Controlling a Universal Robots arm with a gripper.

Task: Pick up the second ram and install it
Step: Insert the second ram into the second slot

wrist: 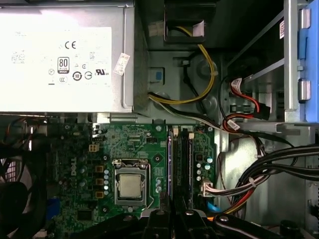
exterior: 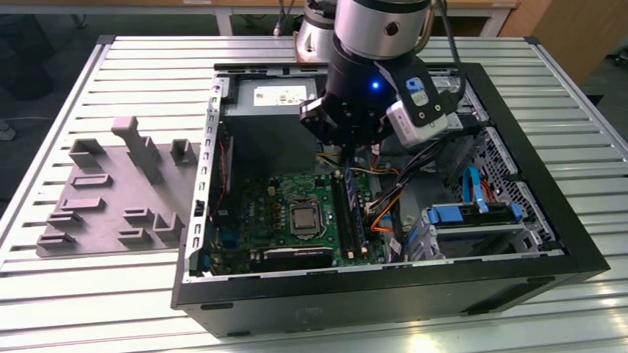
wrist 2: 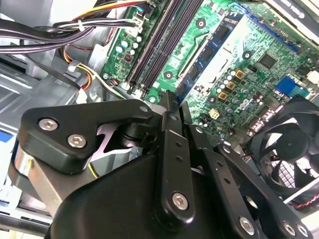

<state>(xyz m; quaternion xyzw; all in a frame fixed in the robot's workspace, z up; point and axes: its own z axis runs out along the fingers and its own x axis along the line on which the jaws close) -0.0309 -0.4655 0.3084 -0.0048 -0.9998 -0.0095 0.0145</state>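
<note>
Black 2-fingered pincer (exterior: 345, 151) hangs over the open black computer case (exterior: 393, 294) at centre frame of the exterior view, above the green motherboard (wrist: 134, 149). Its fingers (wrist 2: 168, 107) are pressed together, grasping the second ram. The dark, narrow second ram (wrist: 182, 167) is held above the black memory slots (wrist 2: 159, 45), lower centre in the first wrist view.

1. Tabletop (exterior: 118, 301): pale ribbed metal slats, unevenly lit.
2. Wooden furniture (exterior: 579, 33): beyond the tabletop's far edge, at the exterior view's right.
3. Floor (exterior: 29, 110): grey, beside the tabletop at the exterior view's left.
</note>
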